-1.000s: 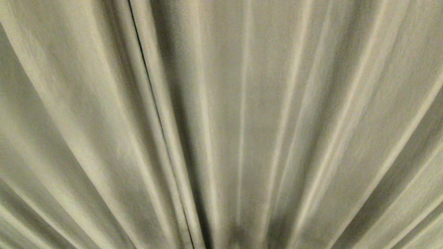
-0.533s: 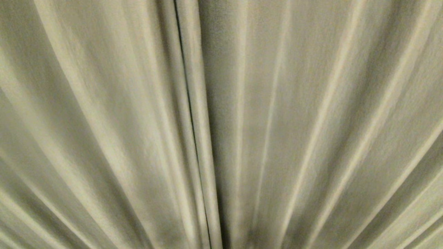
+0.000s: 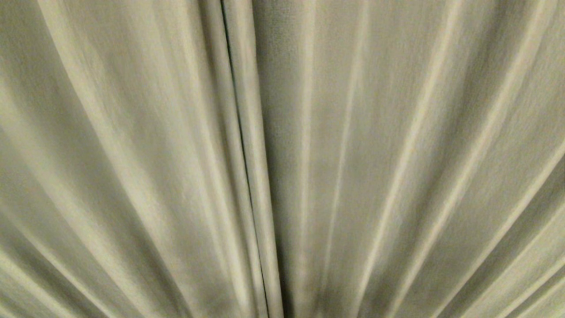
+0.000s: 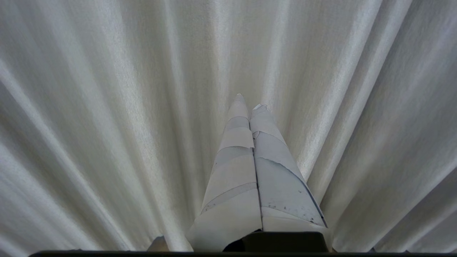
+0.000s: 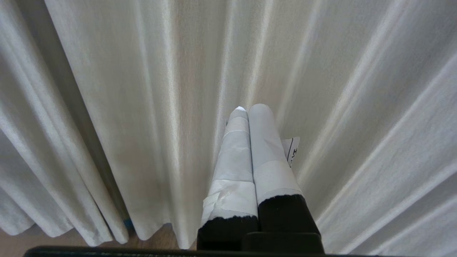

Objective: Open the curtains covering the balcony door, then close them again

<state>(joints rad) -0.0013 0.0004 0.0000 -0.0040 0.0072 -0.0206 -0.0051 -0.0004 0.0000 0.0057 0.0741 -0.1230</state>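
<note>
The curtains (image 3: 397,154) fill the whole head view: thick, opaque cream-beige fabric hanging in long soft pleats that fan outward toward the top and sides. Left of the middle a thin dark seam (image 3: 240,145) runs from top to bottom where two panel edges meet, drawn together with only a hairline gap between them; the rolled edge just right of it stands out as a narrow rounded fold. The weave looks slightly grainy, with pale ridges and greyer hollows between them. Neither arm shows in the head view. In the left wrist view the left gripper (image 4: 250,103) points at the pleated cloth, its two tape-wrapped fingers pressed flat against each other with nothing between them; the tape is grey-white, cracked and scuffed. Whether the tips touch the fabric cannot be told. In the right wrist view the right gripper (image 5: 250,107) is likewise closed on nothing, its white-taped fingers side by side above black bases, with a small paper tag (image 5: 292,150) sticking out beside one finger. There the curtain hems (image 5: 107,232) end just above a strip of brownish floor (image 5: 21,246), and the fabric reads whiter.
</note>
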